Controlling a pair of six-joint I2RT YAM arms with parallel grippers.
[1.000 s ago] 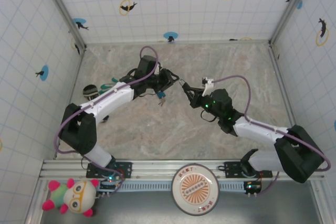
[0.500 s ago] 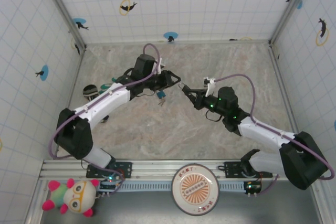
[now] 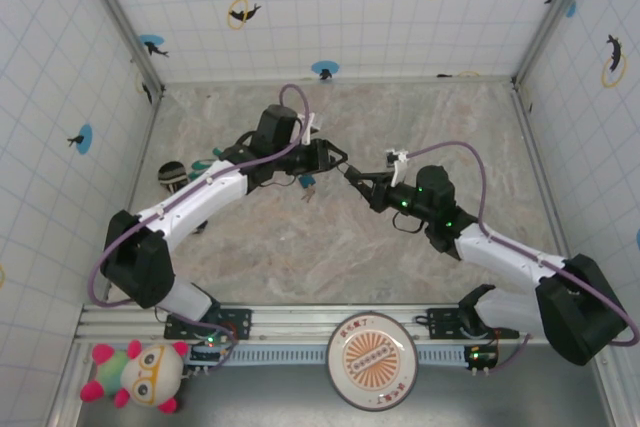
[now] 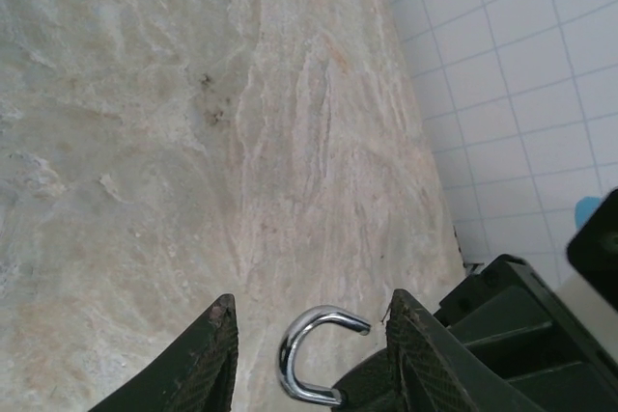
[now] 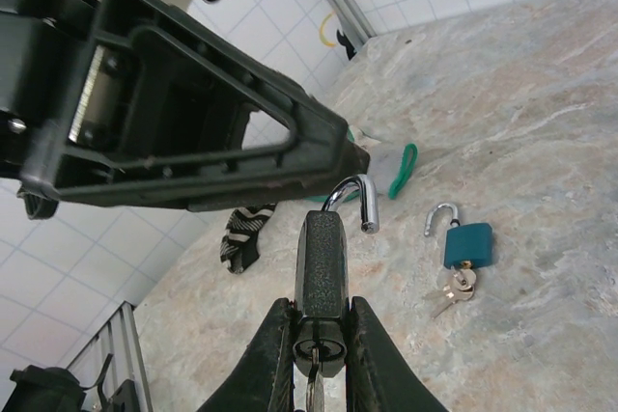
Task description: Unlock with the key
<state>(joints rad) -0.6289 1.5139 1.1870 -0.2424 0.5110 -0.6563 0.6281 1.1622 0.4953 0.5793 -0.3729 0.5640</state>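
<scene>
Left jaws neared; key (image 5: 311, 385) seemingly in padlock (image 5: 321, 262) between right jaws.

Padlock (image 5: 322, 262): between right gripper (image 5: 322, 314) fingers (image 5: 270, 359); key (image 5: 314, 385) in its underside.
Shackle (image 4: 287, 359): between left gripper (image 4: 311, 306) fingers (image 4: 208, 364).
Second padlock (image 5: 467, 244): on table (image 5: 541, 142), right of first from right wrist view.

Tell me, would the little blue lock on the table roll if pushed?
Probably not. The blue lock lies flat on the table and has a boxy body, so it would likely slide. Its shiny shackle looks like metal, so it is probably stiff and heavy for its size. The keys at its bottom would likely drag along.
</scene>
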